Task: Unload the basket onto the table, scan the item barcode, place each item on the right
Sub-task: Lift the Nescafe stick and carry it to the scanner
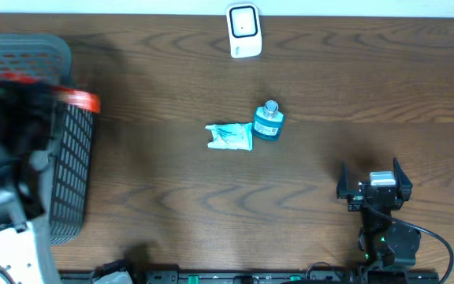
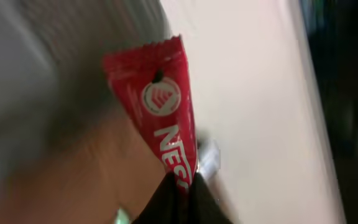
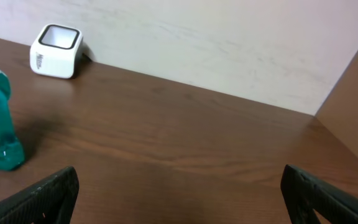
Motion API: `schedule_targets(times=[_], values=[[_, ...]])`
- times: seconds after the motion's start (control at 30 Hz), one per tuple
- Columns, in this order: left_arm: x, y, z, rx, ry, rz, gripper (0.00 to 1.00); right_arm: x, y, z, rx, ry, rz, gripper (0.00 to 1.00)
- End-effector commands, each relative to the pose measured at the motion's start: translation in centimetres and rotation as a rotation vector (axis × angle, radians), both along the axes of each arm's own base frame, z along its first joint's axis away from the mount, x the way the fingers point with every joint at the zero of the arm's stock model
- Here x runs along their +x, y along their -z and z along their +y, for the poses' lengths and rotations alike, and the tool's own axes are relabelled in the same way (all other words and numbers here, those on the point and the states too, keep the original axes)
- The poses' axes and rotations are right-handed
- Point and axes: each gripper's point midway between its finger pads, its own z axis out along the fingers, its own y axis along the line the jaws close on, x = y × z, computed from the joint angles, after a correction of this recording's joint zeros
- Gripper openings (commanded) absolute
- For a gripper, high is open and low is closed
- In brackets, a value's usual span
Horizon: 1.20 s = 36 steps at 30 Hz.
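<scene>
One sachet (image 2: 163, 106) (red) pinched, right fingers (image 3: 45, 196) apart

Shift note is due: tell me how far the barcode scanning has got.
Done: nothing shows a finished scan. In hand: the left gripper is shut on a red sachet over the edge of the basket, far from the scanner; scanned or not, I cannot tell. Left: the teal bottle and the teal-white packet lie on the table; the right gripper is open and empty.
</scene>
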Motion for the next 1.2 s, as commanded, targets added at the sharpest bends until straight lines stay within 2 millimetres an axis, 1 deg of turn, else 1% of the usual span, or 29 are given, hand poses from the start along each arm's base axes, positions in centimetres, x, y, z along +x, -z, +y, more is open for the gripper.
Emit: schedule_targets(times=[0.0,0.07,0.1,0.17,0.27,0.37,0.47,0.5,0.53,0.57,0.63,0.67,0.7,0.77,0.83,0.97,1.1,1.13,1.17], values=[[0.4,2.8,-7.7,0.113,0.309,0.114,0.07,0.0,0.0,0.0,0.013,0.004,0.0,0.99],[0.1,5.3,-10.8,0.126,0.4,0.206,0.07,0.0,0.0,0.0,0.012,0.004,0.0,0.99],[-0.1,6.7,-12.7,0.119,0.455,0.254,0.07,0.0,0.0,0.0,0.013,0.004,0.0,0.99],[-0.6,9.2,-15.7,0.093,0.52,0.35,0.07,0.0,0.0,0.0,0.013,0.004,0.0,0.99],[-0.6,13.1,-18.5,0.134,0.544,0.486,0.07,0.0,0.0,0.0,0.013,0.004,0.0,0.99],[-0.8,17.4,-20.6,0.115,0.453,0.627,0.07,0.0,0.0,0.0,0.013,0.004,0.0,0.99],[-1.5,21.7,-23.0,0.038,0.313,0.768,0.07,0.0,0.0,0.0,0.013,0.004,0.0,0.99],[-1.8,22.7,-23.7,0.021,0.282,0.799,0.07,0.0,0.0,0.0,0.013,0.004,0.0,0.99],[-2.2,24.1,-24.6,-0.007,0.226,0.841,0.07,0.0,0.0,0.0,0.013,0.004,0.0,0.99],[-2.4,24.9,-25.3,-0.023,0.194,0.862,0.07,0.0,0.0,0.0,0.013,0.004,0.0,0.99],[-2.9,27.0,-27.3,-0.05,0.139,0.897,0.07,0.0,0.0,0.0,0.012,0.004,0.0,0.99],[-3.0,27.4,-27.8,-0.052,0.136,0.902,0.07,0.0,0.0,0.0,0.013,0.004,0.0,0.99],[-3.3,28.5,-29.3,-0.058,0.135,0.906,0.07,0.0,0.0,0.0,0.013,0.004,0.0,0.99],[-3.5,29.2,-30.7,-0.06,0.149,0.898,0.07,0.0,0.0,0.0,0.013,0.004,0.0,0.99],[-3.4,29.5,-31.8,-0.064,0.176,0.88,0.07,0.0,0.0,0.0,0.013,0.004,0.0,0.99],[-3.4,29.3,-32.2,-0.048,0.204,0.863,0.07,0.0,0.0,0.0,0.013,0.004,0.0,0.99],[-2.7,28.2,-31.8,0.041,0.292,0.806,0.39,0.0,0.0,0.0,0.013,0.004,0.0,0.99],[-2.3,27.7,-31.6,0.074,0.313,0.777,0.49,0.0,0.0,0.0,0.013,0.004,0.0,0.99],[-2.1,27.1,-31.3,0.095,0.325,0.756,0.61,0.0,0.0,0.0,0.013,0.004,0.0,0.99]])
